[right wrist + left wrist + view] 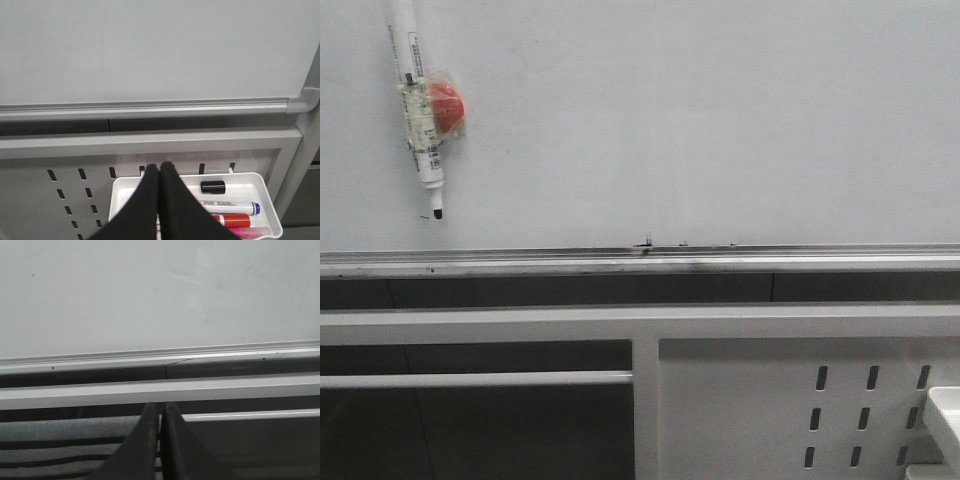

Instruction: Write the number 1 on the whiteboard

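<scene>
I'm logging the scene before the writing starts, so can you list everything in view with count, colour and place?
whiteboard: one, pale grey-white, fills the upper part of the front view; no number 1 on it yet, only tiny dark smudges near its lower edge.
tray rail: one, silver, along the board's lower edge.
marker on the board: one, white with a black tip pointing down, upper left of the board, taped to a red round piece.
slotted panel: one, white, below the rail on the right.
tray: one, white, hanging on the slotted panel.
tray contents: black cap, white marker with blue cap, red marker, pink marker.
left gripper: dark, shut, empty.
right gripper: black, shut, empty, over the tray.
</scene>
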You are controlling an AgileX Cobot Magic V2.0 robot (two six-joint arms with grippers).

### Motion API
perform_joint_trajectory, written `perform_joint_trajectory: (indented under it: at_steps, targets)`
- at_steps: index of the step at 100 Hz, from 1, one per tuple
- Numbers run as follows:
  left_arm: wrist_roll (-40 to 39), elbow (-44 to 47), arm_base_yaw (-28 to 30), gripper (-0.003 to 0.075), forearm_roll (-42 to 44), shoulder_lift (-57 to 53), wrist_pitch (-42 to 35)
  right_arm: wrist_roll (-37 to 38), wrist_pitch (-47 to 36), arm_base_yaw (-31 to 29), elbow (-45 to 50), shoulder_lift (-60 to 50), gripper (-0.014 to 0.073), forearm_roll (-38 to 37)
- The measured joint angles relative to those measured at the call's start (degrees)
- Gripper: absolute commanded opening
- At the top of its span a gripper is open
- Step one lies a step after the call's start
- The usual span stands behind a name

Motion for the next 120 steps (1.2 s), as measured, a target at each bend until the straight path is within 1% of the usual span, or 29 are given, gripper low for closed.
perform_joint_trajectory:
  at_steps: [42, 57, 62, 69, 75, 86, 93, 100, 113, 120]
  targets:
    - [0.0, 0.0, 0.0, -0.002, 0.2, 0.0, 0.0, 0.0, 0.0, 0.0, 0.0, 0.0, -0.0069, 0.0]
    - [0.0, 0.0, 0.0, -0.002, 4.6, 0.0, -0.2, 0.0, 0.0, 0.0, 0.0, 0.0, -0.0069, 0.0]
    - [0.0, 0.0, 0.0, -0.002, 5.6, 0.0, -1.4, 0.0, 0.0, 0.0, 0.0, 0.0, -0.0069, 0.0]
    - [0.0, 0.0, 0.0, -0.002, 6.4, 0.0, -5.5, 0.0, -0.9, 0.0, 0.0, 0.0, -0.0069, 0.0]
    - [0.0, 0.0, 0.0, -0.002, 6.6, 0.0, -11.2, 0.0, -2.6, 0.0, 0.0, 0.0, -0.0069, -0.1]
    - [0.0, 0.0, 0.0, -0.002, 7.2, 0.0, -20.9, 0.0, -9.2, 0.0, 0.0, 0.0, -0.0069, -0.1]
    - [0.0, 0.0, 0.0, -0.002, 7.4, 0.0, -25.1, 0.0, -12.6, 0.0, 0.0, 0.0, -0.0069, -0.1]
    - [0.0, 0.0, 0.0, -0.002, 7.5, 0.0, -27.6, 0.0, -15.0, 0.0, 0.0, 0.0, -0.0069, -0.1]
    - [0.0, 0.0, 0.0, -0.002, 7.7, 0.0, -29.8, 0.0, -18.5, 0.0, 0.0, 0.0, -0.0069, -0.1]
    - [0.0, 0.0, 0.0, -0.002, 5.8, 0.0, -30.3, 0.0, -21.8, 0.0, 0.0, 0.0, -0.0069, -0.1]
